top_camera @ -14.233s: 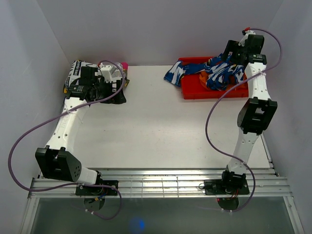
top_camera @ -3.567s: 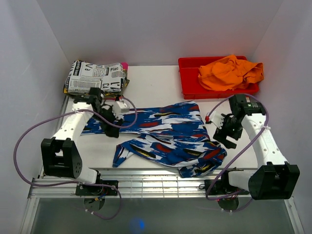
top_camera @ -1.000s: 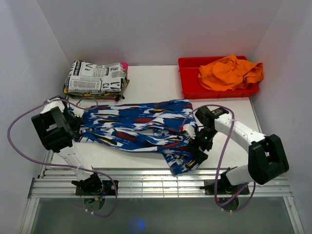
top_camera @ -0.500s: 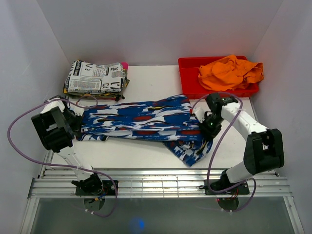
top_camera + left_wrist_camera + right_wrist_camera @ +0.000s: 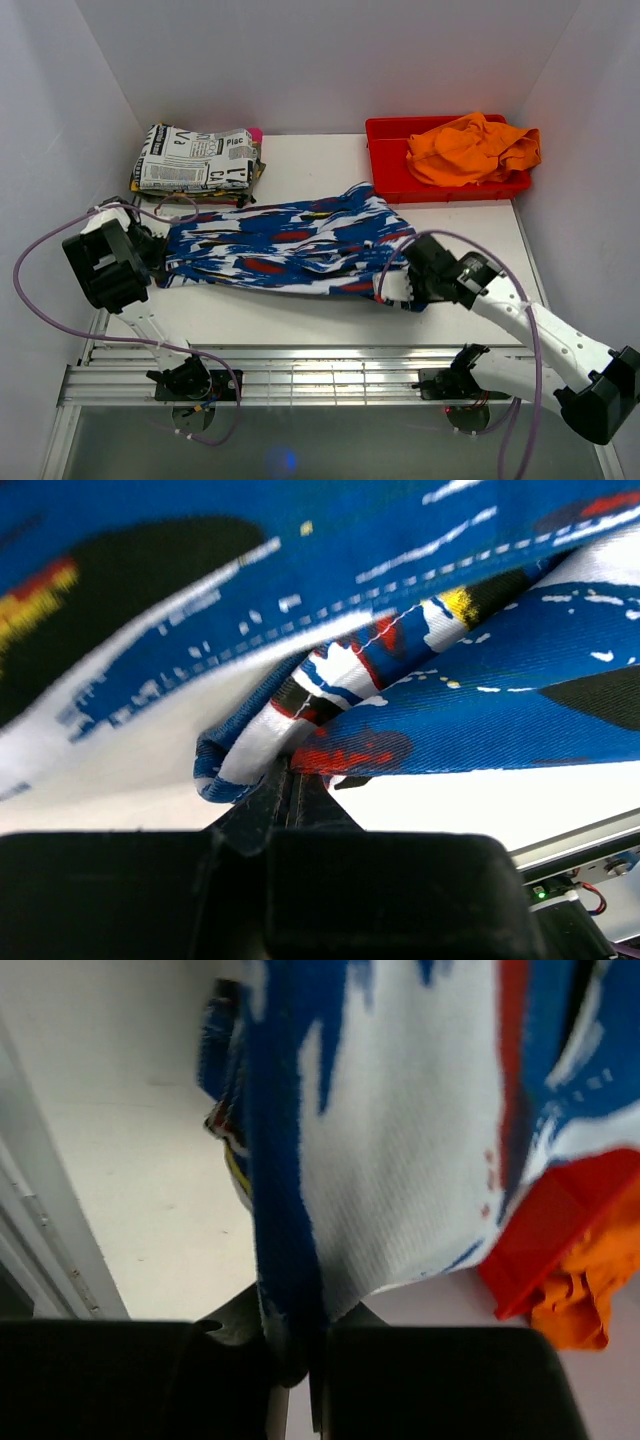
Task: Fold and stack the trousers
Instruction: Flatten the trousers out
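Note:
The trousers [image 5: 290,245], royal blue with white streaks and red and black patches, lie stretched in a long band across the table's middle. At their left end my left gripper [image 5: 160,258] is shut on a bunched edge; the left wrist view shows its fingers pinching a fold of the trousers [image 5: 330,720] at the tips [image 5: 290,775]. At their right end my right gripper [image 5: 402,285] is shut on the cloth, raised and near the front. In the right wrist view the trousers [image 5: 400,1140] hang out of the closed right gripper [image 5: 300,1355].
A red tray [image 5: 385,165] at the back right holds a crumpled orange cloth [image 5: 470,145]; both show in the right wrist view, the tray [image 5: 545,1225] and the orange cloth [image 5: 580,1310]. A folded newspaper-print cloth [image 5: 195,158] lies at the back left. A metal rail [image 5: 330,375] runs along the front.
My right gripper has shut on the trousers' right end and carried it forward and slightly left, so the hanging bunch is drawn out flat. The left gripper has shut on their left end.

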Controlling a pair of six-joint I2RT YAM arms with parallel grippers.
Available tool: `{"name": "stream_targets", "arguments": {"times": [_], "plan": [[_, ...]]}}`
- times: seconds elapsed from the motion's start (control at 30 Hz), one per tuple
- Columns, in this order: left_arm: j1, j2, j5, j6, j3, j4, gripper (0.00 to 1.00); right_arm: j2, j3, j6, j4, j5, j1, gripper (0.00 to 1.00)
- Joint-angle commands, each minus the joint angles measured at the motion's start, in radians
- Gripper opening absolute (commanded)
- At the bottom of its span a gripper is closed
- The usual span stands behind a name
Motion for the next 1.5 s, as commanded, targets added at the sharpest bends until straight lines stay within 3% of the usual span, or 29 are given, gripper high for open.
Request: {"name": "stream_targets", "arguments": {"times": [0.0, 0.13, 0.2, 0.23, 0.37, 0.4, 0.57, 0.77, 0.87, 0.9, 1.0, 1.07, 1.23, 1.4, 1.47], "plan": [[0.036, -0.007, -0.088, 0.06, -0.042, 0.083, 0.0, -0.044, -0.16, -0.009, -0.015, 0.04, 0.144, 0.08], [0.053, 0.0, -0.107, 0.071, -0.047, 0.086, 0.0, 0.011, -0.192, 0.059, 0.045, -0.049, 0.232, 0.08], [0.053, 0.0, -0.122, 0.079, -0.056, 0.092, 0.0, 0.033, -0.186, 0.069, 0.054, -0.085, 0.237, 0.19], [0.053, -0.002, -0.13, 0.083, -0.061, 0.1, 0.0, 0.048, -0.162, 0.077, 0.036, -0.097, 0.237, 0.4], [0.053, -0.008, -0.171, 0.117, -0.099, 0.149, 0.0, -0.016, -0.041, 0.094, -0.044, -0.158, 0.188, 0.96], [0.053, -0.006, -0.177, 0.125, -0.104, 0.155, 0.0, -0.041, -0.013, 0.088, -0.055, -0.169, 0.166, 0.91], [0.053, -0.006, -0.148, 0.125, -0.076, 0.139, 0.0, -0.145, 0.1, 0.013, -0.1, -0.198, -0.021, 0.9], [0.051, -0.095, -0.055, 0.18, -0.073, 0.099, 0.03, -0.053, 0.14, 0.003, -0.011, -0.335, -0.346, 0.9], [0.054, -0.212, 0.092, 0.275, -0.047, 0.004, 0.17, 0.15, 0.283, 0.138, 0.008, -0.474, -0.534, 0.9], [0.054, -0.253, 0.135, 0.301, -0.042, -0.03, 0.32, 0.215, 0.341, 0.233, -0.015, -0.562, -0.612, 0.9], [0.039, -0.407, 0.295, 0.376, -0.01, -0.072, 0.67, 0.459, 0.566, 0.344, -0.127, -0.718, -0.668, 0.92], [0.007, -0.472, 0.359, 0.373, 0.014, -0.078, 0.71, 0.566, 0.616, 0.448, -0.116, -0.763, -0.671, 0.94], [-0.25, -0.504, 0.35, 0.275, 0.016, -0.078, 0.73, 0.694, 0.569, 0.617, 0.041, -0.804, -0.671, 0.93], [-0.519, -0.422, 0.283, 0.113, -0.01, 0.055, 0.73, 0.784, 0.512, 0.68, 0.129, -0.802, -0.671, 0.91], [-0.573, -0.387, 0.266, 0.103, -0.012, 0.071, 0.74, 0.815, 0.493, 0.698, 0.152, -0.833, -0.671, 0.9]]}}
